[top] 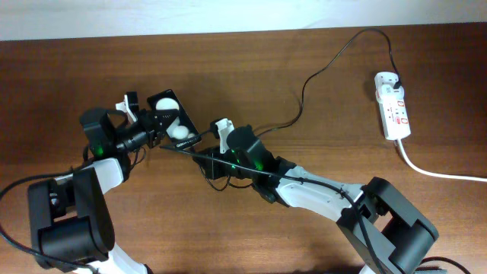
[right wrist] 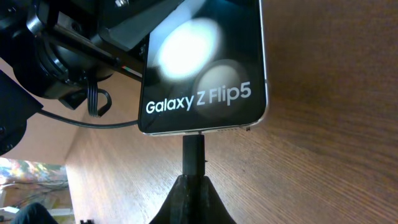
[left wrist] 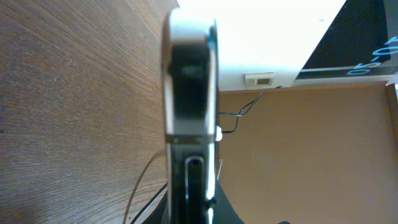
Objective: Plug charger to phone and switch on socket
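The black phone [top: 173,118] is tilted up off the table, with my left gripper [top: 154,128] shut on it. The left wrist view shows the phone [left wrist: 191,81] edge-on, its side button facing the camera, and the left gripper [left wrist: 193,208] clamped on it. In the right wrist view the phone [right wrist: 205,62] shows white lettering. My right gripper [right wrist: 193,183] is shut on the charger connector [right wrist: 193,155], whose tip meets the phone's bottom edge. The charger cable [top: 304,91] runs back to its plug [top: 397,79] in the white socket [top: 394,110] at the far right.
The socket's thick white cord [top: 437,172] trails off toward the right edge. The right gripper [top: 199,156] sits just right of the phone, both arms crowded at the table's left-centre. A pale wall edge borders the far side of the table.
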Available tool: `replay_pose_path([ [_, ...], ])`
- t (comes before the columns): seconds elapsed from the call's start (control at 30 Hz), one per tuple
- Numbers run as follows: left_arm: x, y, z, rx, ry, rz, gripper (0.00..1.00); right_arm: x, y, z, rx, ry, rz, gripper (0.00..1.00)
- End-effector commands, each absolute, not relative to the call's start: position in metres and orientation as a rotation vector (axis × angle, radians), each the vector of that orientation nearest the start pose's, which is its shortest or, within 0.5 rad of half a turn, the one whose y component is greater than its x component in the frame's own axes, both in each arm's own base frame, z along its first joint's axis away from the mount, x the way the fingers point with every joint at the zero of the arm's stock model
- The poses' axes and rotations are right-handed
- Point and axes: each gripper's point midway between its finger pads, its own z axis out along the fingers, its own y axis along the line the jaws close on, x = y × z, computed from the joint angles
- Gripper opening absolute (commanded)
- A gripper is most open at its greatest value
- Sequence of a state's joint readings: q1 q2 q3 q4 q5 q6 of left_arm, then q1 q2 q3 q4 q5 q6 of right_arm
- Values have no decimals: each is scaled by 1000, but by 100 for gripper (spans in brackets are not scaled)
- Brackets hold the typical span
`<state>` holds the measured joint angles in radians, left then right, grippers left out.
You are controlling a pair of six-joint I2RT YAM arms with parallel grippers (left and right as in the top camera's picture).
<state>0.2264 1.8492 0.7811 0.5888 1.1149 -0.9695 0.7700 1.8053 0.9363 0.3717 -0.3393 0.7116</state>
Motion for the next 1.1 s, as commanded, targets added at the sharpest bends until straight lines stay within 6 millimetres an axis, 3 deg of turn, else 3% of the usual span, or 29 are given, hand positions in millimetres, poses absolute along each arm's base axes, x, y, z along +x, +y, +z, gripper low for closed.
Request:
replay_pose_path([
  [0.0, 395, -83, 125, -355, 2079, -1736, 0, 358, 365, 136, -140, 2135, 1077, 4],
  [0.77, 396, -83, 125, -358, 2079, -1732, 0, 358, 364, 135, -136, 2141, 1068, 5],
  [0.87, 397, -82, 124, -364, 2078, -1725, 0, 356, 362, 128, -143, 2173, 1051, 23],
  [0.97, 400, -80, 122, -379, 2076, -1694, 0, 350, 358, 114, -143, 2241, 1020, 47],
  [1.07, 400, -80, 122, -303, 2065, -1653, 0, 344, 361, 126, -256, 2200, 1028, 61],
])
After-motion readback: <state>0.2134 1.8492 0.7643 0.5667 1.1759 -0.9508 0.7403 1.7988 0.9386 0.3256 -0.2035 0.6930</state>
